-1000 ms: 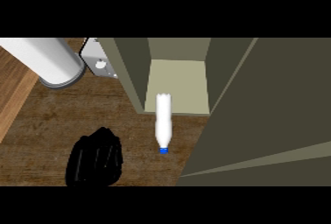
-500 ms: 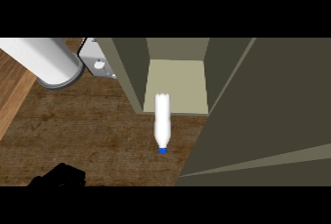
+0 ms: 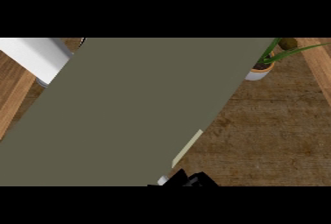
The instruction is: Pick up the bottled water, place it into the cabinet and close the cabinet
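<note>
Only a small white end of the bottled water [image 3: 163,180] is seen at the tabletop's [image 3: 271,131] near edge, just beside black fingers [image 3: 194,180] (their state cannot be told), under the cabinet [image 3: 142,109].

A kitchen is suggested. Most of the head view is filled by a broad olive-grey cabinet panel [image 3: 135,113], set slantwise across a wooden counter [image 3: 271,131] with a brown grained top. At the upper right a potted plant [image 3: 264,65] in a small white pot is seen on the counter, its green leaves spreading outward. At the upper left a large white cylinder [image 3: 35,54] is seen, its nature not being clear.
</note>
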`<state>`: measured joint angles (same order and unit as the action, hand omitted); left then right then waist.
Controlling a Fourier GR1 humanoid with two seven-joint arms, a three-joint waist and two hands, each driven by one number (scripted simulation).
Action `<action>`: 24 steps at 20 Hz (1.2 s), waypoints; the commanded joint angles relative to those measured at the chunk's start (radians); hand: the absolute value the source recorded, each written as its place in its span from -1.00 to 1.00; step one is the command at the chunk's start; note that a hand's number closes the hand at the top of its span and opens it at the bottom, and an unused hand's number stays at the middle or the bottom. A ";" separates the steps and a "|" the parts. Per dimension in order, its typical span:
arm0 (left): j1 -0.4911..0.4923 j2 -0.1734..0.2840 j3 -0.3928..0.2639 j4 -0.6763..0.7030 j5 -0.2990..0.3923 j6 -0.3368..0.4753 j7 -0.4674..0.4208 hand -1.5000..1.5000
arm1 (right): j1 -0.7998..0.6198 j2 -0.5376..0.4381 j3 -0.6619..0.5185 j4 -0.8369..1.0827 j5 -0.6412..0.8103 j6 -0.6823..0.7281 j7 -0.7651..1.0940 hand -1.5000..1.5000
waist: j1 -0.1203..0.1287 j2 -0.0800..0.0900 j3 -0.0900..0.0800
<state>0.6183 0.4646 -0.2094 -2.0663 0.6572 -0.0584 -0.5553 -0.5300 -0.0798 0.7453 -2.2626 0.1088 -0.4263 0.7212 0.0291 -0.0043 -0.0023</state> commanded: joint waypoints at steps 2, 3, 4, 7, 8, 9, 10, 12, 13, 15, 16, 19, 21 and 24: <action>0.102 0.036 0.082 -0.041 0.062 -0.093 -0.028 1.00 | -0.123 0.077 -0.185 0.178 -0.091 0.046 -0.020 1.00 | 0.000 0.006 0.002; 0.127 0.038 0.094 -0.063 0.066 -0.090 -0.027 1.00 | -0.134 0.077 -0.157 0.260 -0.107 0.014 -0.085 1.00 | 0.007 0.007 0.002; 0.112 0.046 0.114 -0.046 0.082 -0.091 0.003 1.00 | -0.186 0.078 -0.206 0.258 -0.132 0.041 -0.042 1.00 | -0.003 0.006 0.002; 0.124 0.011 0.096 0.035 0.045 -0.153 -0.073 1.00 | -0.212 0.058 -0.341 0.385 -0.219 0.140 -0.142 1.00 | 0.000 0.010 0.002; 0.152 0.059 0.182 -0.028 0.110 -0.168 -0.049 1.00 | -0.245 0.079 -0.345 0.414 -0.197 0.132 -0.140 1.00 | 0.000 0.007 0.002; 0.190 0.020 0.128 -0.031 0.054 -0.166 -0.058 1.00 | -0.236 0.079 -0.302 0.443 -0.190 0.099 -0.174 1.00 | -0.004 0.005 0.002; 0.183 0.053 0.178 -0.031 0.110 -0.188 -0.034 1.00 | -0.309 0.079 -0.358 0.472 -0.227 0.120 -0.132 1.00 | -0.003 0.005 0.002; 0.179 0.075 0.209 -0.047 0.148 -0.200 0.003 1.00 | -0.270 0.079 -0.337 0.582 -0.225 0.133 -0.260 1.00 | -0.002 0.008 0.002; 0.205 0.086 0.255 -0.073 0.183 -0.221 -0.004 1.00 | -0.289 0.070 -0.402 0.577 -0.232 0.191 -0.225 1.00 | -0.004 0.006 0.002; 0.203 0.018 0.182 -0.012 0.090 -0.238 -0.055 1.00 | -0.319 0.079 -0.436 0.701 -0.255 0.213 -0.299 1.00 | 0.000 0.007 0.002; 0.187 0.088 0.282 -0.028 0.195 -0.252 0.001 1.00 | -0.373 0.080 -0.370 0.727 -0.248 0.135 -0.286 1.00 | 0.001 0.007 0.002; 0.193 0.020 0.216 0.010 0.106 -0.256 -0.023 1.00 | -0.356 0.080 -0.417 0.823 -0.274 0.188 -0.365 1.00 | -0.003 0.007 0.002; 0.201 0.032 0.232 -0.057 0.113 -0.230 -0.004 1.00 | -0.416 0.071 -0.513 0.926 -0.287 0.267 -0.373 1.00 | 0.004 0.011 0.002; 0.178 0.022 0.234 0.005 0.112 -0.276 -0.026 1.00 | -0.429 0.075 -0.519 1.012 -0.288 0.275 -0.429 1.00 | 0.008 0.014 0.002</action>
<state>0.8065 0.5000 0.0297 -2.0642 0.7807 -0.3222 -0.5815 -0.9097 0.0004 0.3047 -1.4551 -0.1839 -0.1733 0.3513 0.0316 -0.0212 0.0035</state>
